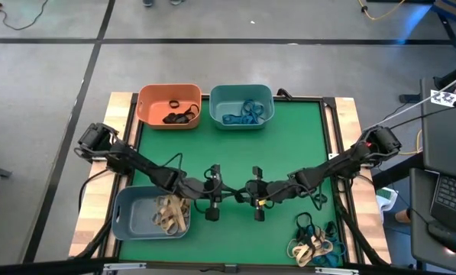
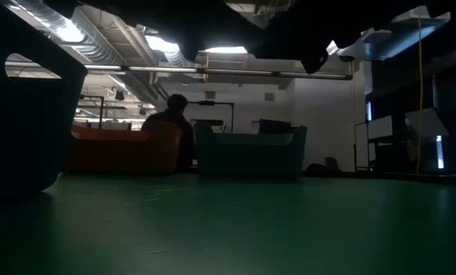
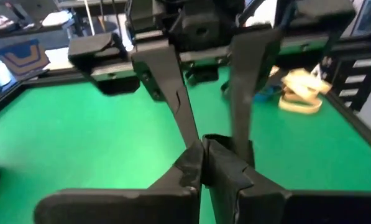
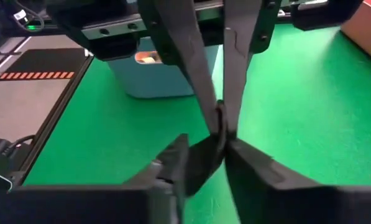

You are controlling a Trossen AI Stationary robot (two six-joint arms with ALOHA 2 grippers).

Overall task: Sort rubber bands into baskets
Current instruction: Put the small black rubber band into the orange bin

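**Item: two claws met tip to tip at mid-mat, likely a hand-over**

1. Left gripper [image 3: 204, 165]. Its two dark fingers are pressed together with no gap between the tips. Nothing can be made out between them, and a thin black loop would not show against the dark pads. It sits just beside the grey-blue rounded plastic basket [image 1: 121, 200], on the side toward the mat's middle.

2. Right gripper [image 4: 209, 148]. Its fingers stand a little apart, with the left claw's closed tips lying in the gap between them. It faces the left claw head-on, one step farther from the grey-blue basket. This arrangement suggests one claw is passing something to the other, but which way it passes cannot be told.

3. Tan flat rubber bands [image 1: 170, 214]. These lie heaped inside the grey-blue basket, so tan evidently belongs there.

4. Orange rounded plastic basket [image 1: 147, 95]. It stands across the green mat [image 1: 289, 137] from the grey-blue basket, at the far edge. It holds black thin rubber bands [image 1: 178, 116].

5. Teal rounded plastic basket [image 1: 220, 95]. It stands beside the orange one, farther along that far edge from the grey-blue basket. It holds blue-teal rubber bands [image 1: 243, 114].

6. Loose pile of tan and teal rubber bands [image 1: 315, 244]. This lies unsorted at the corner opposite the grey-blue basket, along the same near edge. It lies within the right arm's reach, which may be why a hand-over is needed.
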